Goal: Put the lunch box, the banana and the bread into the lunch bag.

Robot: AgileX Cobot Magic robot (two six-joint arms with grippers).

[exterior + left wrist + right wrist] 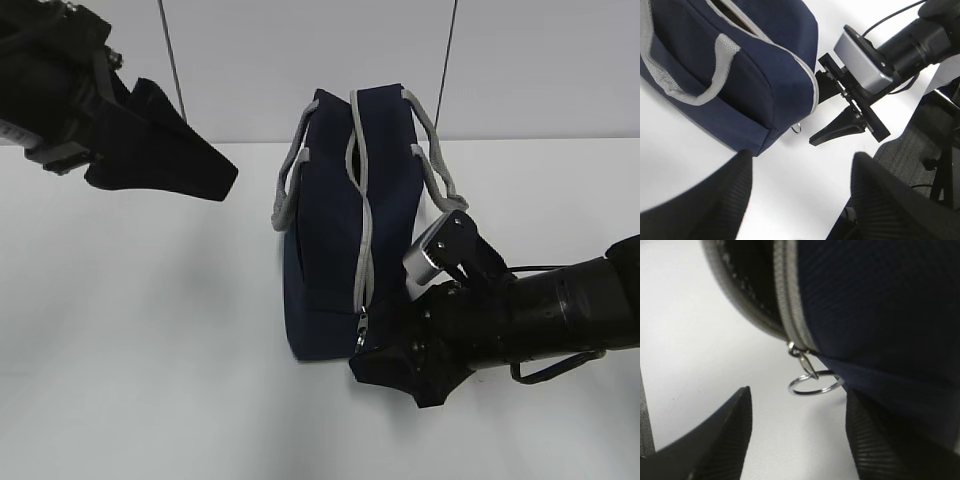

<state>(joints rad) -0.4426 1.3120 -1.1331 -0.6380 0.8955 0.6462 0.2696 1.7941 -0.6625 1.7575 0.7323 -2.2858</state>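
One lunch bag (340, 220) on white desk (140, 330), its ring pull (816, 384) just ahead of right end effector (797, 435), fingers apart. Left end effector (800, 200) apart, raised, well left.

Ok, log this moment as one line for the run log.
bag: on table, zipper partly open | right gripper: open, at ring pull | left gripper: open, raised, empty | food: not in view

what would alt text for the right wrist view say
Close-up of the lunch bag, navy fabric with a grey zipper ending in a metal ring pull that hangs clear of the white table. The open right gripper frames the bottom edge, its two dark fingers either side of the ring, not touching it.
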